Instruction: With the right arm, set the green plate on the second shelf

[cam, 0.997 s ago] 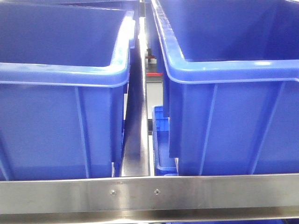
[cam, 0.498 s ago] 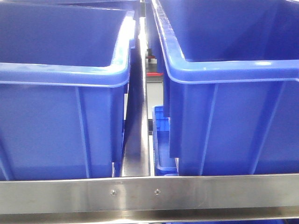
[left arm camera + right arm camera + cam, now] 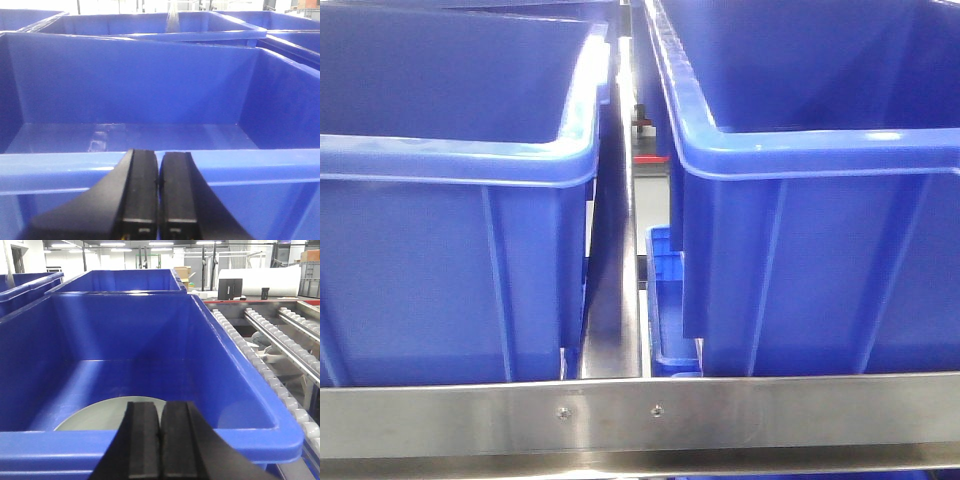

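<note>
The green plate [image 3: 97, 415] lies flat on the floor of a blue bin [image 3: 240, 390], at its near end; only its far arc shows above the bin's near rim. My right gripper [image 3: 159, 412] is shut and empty, just outside that near rim, above and in front of the plate. My left gripper [image 3: 158, 162] is shut and empty in front of the near rim of another blue bin [image 3: 135, 90], whose floor is bare. Neither gripper nor the plate shows in the front view.
The front view shows two large blue bins [image 3: 450, 200] [image 3: 820, 200] side by side behind a steel shelf rail [image 3: 640, 410], with a narrow gap between them. A roller conveyor [image 3: 280, 340] runs along the right of the plate's bin. More blue bins stand behind.
</note>
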{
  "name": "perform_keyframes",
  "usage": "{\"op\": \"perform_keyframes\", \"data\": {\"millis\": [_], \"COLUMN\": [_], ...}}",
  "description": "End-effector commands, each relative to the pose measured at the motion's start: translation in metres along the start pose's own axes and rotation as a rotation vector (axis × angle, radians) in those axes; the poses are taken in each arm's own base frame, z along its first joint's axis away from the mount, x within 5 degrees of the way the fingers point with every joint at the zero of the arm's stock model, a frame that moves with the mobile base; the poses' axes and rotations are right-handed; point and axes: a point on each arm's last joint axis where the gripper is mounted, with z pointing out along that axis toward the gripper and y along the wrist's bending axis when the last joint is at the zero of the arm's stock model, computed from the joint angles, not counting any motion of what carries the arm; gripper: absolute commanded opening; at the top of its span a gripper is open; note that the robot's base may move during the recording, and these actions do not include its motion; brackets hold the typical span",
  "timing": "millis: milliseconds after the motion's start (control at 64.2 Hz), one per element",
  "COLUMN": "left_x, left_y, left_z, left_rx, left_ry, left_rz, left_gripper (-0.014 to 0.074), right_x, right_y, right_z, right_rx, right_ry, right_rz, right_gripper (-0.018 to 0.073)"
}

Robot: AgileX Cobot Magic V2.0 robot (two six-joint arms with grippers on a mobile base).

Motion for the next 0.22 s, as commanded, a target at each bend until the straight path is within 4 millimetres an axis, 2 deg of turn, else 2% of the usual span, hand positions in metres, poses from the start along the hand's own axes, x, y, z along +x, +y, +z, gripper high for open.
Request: {"op": "perform_keyframes", "data": {"millis": [0,202], "left_x": [0.0045,0.0045], "left_y": [0.0002,0.0002], "left_z": [-0.0005,-0.0005], "left_rx": [-0.002,-0.002], "left_ry": [-0.065,-0.065], "left_rz": [-0.005,-0.005], "left_gripper": [0.013,0.013], "right_x": [-0.0142,-0.0142], "right_y": [0.0007,0.0007], "right_z": [-0.002,-0.002], "right_rx": [-0.002,-0.002], "right_ry": [-0.112,-0.112], "right_rz": [-0.005,-0.005], "right_gripper": [0.0056,0.0056]}}
